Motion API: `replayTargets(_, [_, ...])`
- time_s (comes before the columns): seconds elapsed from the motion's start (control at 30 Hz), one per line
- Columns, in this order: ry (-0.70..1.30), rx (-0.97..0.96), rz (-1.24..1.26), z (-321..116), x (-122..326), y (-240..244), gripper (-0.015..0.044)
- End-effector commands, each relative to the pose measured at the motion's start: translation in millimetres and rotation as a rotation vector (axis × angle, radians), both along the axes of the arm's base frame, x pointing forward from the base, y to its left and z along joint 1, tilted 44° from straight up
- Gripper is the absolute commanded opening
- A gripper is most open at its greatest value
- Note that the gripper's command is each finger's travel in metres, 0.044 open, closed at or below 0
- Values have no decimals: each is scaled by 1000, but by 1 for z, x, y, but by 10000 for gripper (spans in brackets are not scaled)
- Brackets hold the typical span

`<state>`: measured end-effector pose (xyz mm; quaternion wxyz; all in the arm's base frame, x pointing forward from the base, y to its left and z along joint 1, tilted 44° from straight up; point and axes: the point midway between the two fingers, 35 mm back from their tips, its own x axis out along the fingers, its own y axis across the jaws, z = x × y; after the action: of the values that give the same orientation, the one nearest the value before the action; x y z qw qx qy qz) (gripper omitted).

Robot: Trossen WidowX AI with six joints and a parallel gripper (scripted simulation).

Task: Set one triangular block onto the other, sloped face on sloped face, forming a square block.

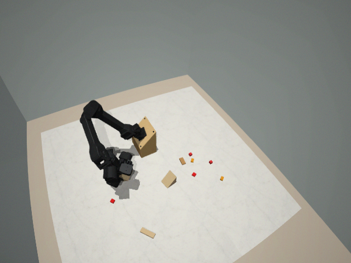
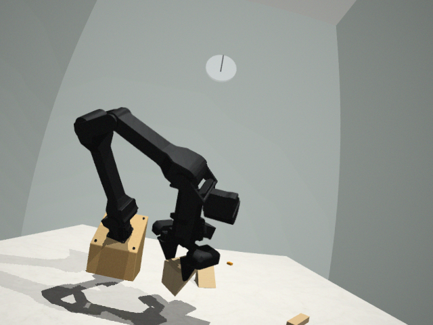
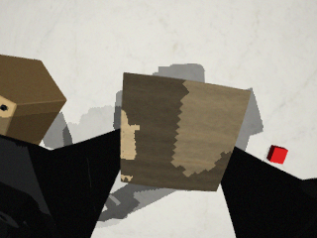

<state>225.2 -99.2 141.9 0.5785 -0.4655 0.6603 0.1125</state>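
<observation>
Your arm (image 2: pixel 139 139) rises from its wooden mount (image 2: pixel 115 250) at the far left of the table (image 1: pixel 255 249), folds over and points its gripper (image 2: pixel 180 260) down toward the marbled top. The jaws are pinching one triangular block (image 2: pixel 172 276), and the exterior view shows it hanging above the table with a corner pointing down and its shadow below. In the wrist view this held block (image 3: pixel 181 133) fills the space between the two dark fingers.

So the pickup is done, and by my reading you are partway through the carry. The second triangular block (image 1: pixel 169 178) sits on the table well to the right of the gripper in the top view, sloped face up, and nothing touches it. Still to do: bring the held block over it, turn it so slope meets slope, lower it with the ends even, open the jaws and lift the arm away.

Mind the small pieces scattered near the resting wedge: a short tan bar (image 1: pixel 182 160) and red cubes (image 1: pixel 193 174) lie just beyond it. Another red cube (image 1: pixel 112 200) sits near the gripper's shadow, and a flat tan bar (image 1: pixel 147 232) lies at the near side.
</observation>
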Motion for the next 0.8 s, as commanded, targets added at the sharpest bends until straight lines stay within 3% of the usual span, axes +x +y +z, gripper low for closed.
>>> replayTargets(0.0, [72,-51,130,0,1,2,0])
replayTargets(0.77, [485,-316,746,8,5,8,0])
